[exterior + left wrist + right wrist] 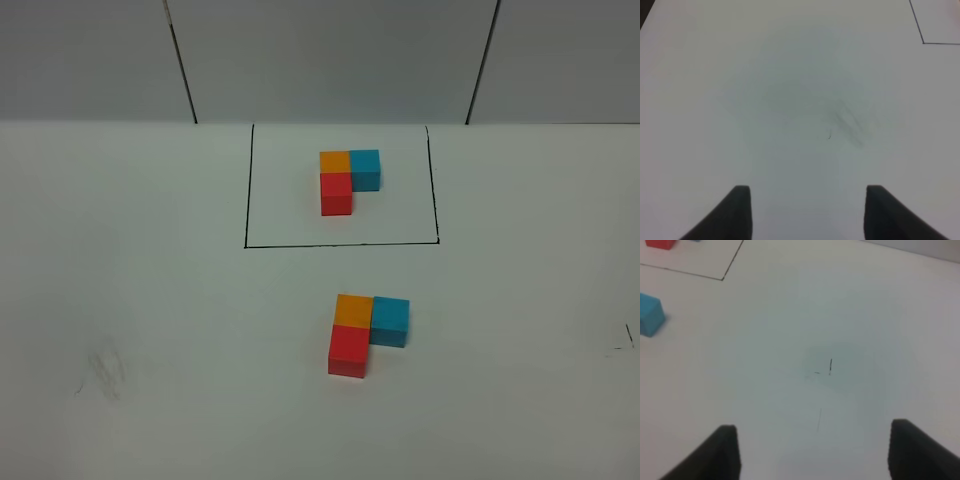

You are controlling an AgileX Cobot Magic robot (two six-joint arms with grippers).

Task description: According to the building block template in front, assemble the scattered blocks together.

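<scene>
The building block template [347,178] is an L of orange, light blue and red cubes inside a thin black drawn rectangle [340,243] at the back. In front of it, the unframed cubes stand together in the same L: orange [353,310], light blue [390,320] and red [348,351], touching. Neither arm shows in the exterior high view. My left gripper [805,212] is open over bare table. My right gripper [812,452] is open and empty; the light blue cube [650,314] shows at the edge of its view, and a red cube of the template [660,244] at its corner.
The white table [150,300] carries faint scuff marks [100,370] at the left front and a small pen mark [625,345] at the right edge. A grey panelled wall [330,60] stands behind the table.
</scene>
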